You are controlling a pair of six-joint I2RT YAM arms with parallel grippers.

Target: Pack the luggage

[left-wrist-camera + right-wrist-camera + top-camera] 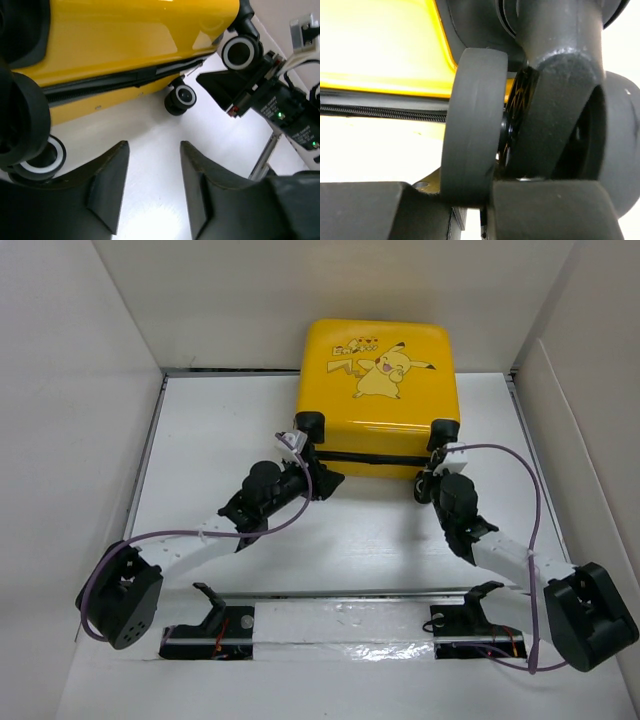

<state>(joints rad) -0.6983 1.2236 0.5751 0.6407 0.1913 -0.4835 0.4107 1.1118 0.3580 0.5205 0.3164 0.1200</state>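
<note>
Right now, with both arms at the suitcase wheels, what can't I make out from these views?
- Inside of the luggage: every view, closed shell hides it.
- Whether the right gripper clamps the right-hand wheel: right wrist view too close; top view, its wrist covers the fingertips.
- Lettering on the lid print: top view, too small.
- Left-hand wheel beside the left gripper: left wrist view, cut by the left edge.

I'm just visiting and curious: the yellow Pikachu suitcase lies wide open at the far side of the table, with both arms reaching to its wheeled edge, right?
Not quite. The suitcase is closed, not open: the top external view shows its two halves together, printed side up. The rest is right.
</note>
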